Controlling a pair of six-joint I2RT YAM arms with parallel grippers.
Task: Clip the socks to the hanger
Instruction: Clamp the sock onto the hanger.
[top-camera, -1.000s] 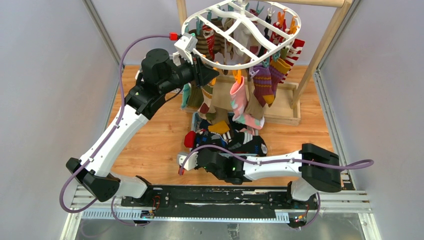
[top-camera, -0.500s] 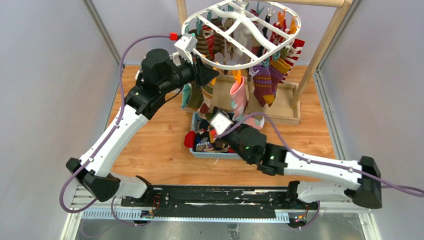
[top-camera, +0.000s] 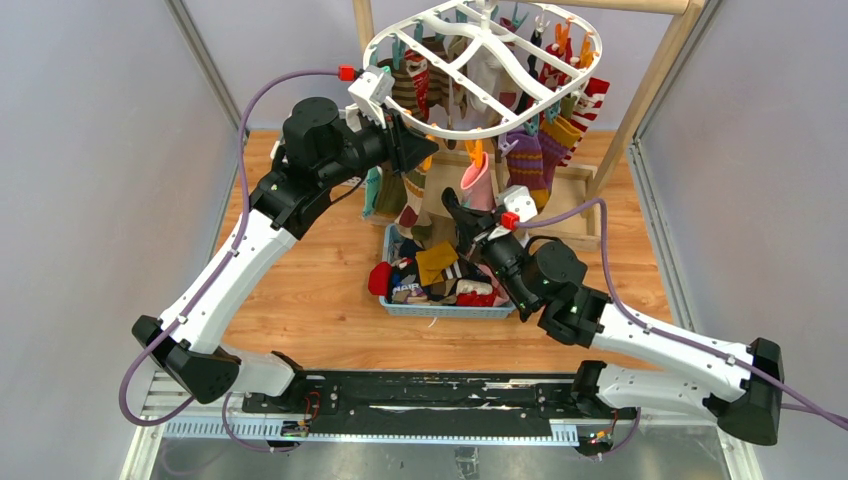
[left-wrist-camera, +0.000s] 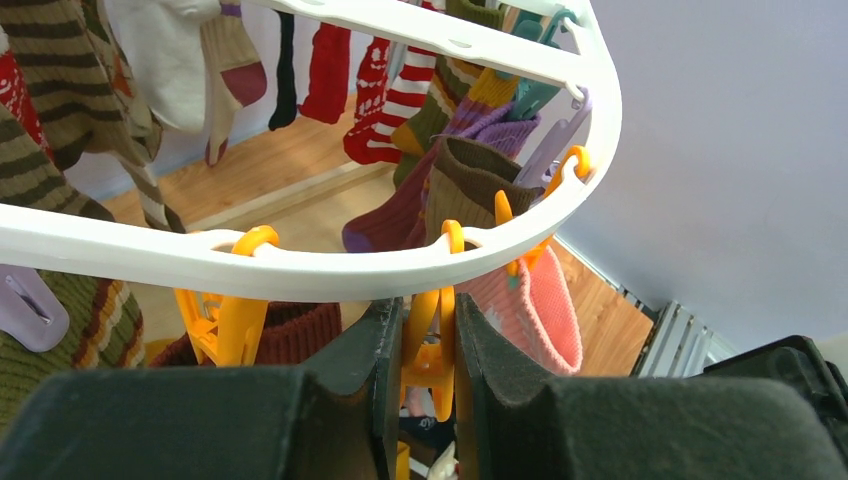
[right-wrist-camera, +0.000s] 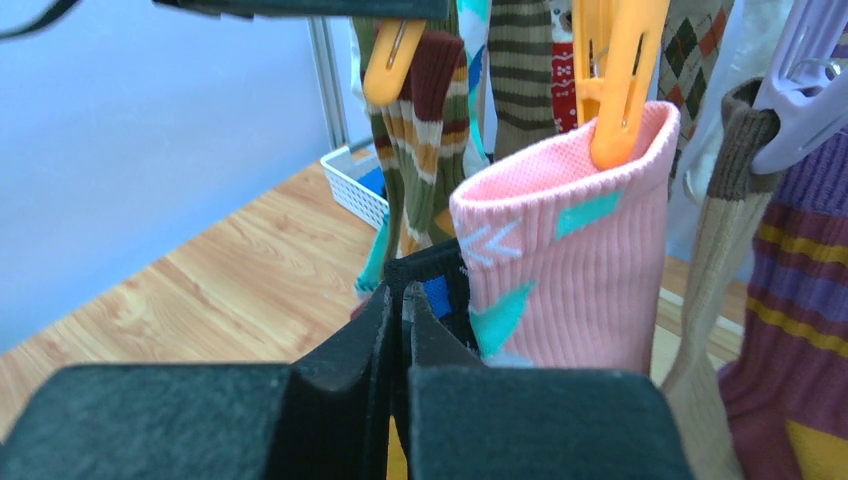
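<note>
While scanning from overhead, found the left gripper (top-camera: 422, 148) raised high near the middle of the table (top-camera: 310, 280). Confirmed from the left wrist: clenched on an orange clothespin (left-wrist-camera: 430, 350) dangling just under the near rim of the hanger (left-wrist-camera: 300, 265), both pads pressed against its sides. Noted a second orange pin (left-wrist-camera: 225, 320) beside it to the left, clear of the fingers. Could not tell whether the squeezed pin's lower tips stand parted: hidden behind the fingers.

Found the right gripper (top-camera: 450, 203) lifted above the blue basket (top-camera: 450, 312), fingers pointing up toward the hanger's near edge, just beside the pink sock (top-camera: 478, 185). Seen from the right wrist: pinched fully together, with a black sock (right-wrist-camera: 440, 280) bearing a blue patch caught at the tips. Placed that sock against the side of the pink one, lower than the orange pin (right-wrist-camera: 615, 80) biting the pink cuff.

Logged loose socks (top-camera: 440, 280) heaped in the basket, red, mustard and black among them. Logged others clipped round the hanger: striped olive-brown (right-wrist-camera: 420, 120), purple-striped (right-wrist-camera: 790, 300), red-and-white (left-wrist-camera: 400, 90). Marked the hanger as hung from the wooden rack (top-camera: 650, 90) at the table's far side. Glimpsed a white lattice basket (right-wrist-camera: 360, 195) low down behind the hanging socks.
</note>
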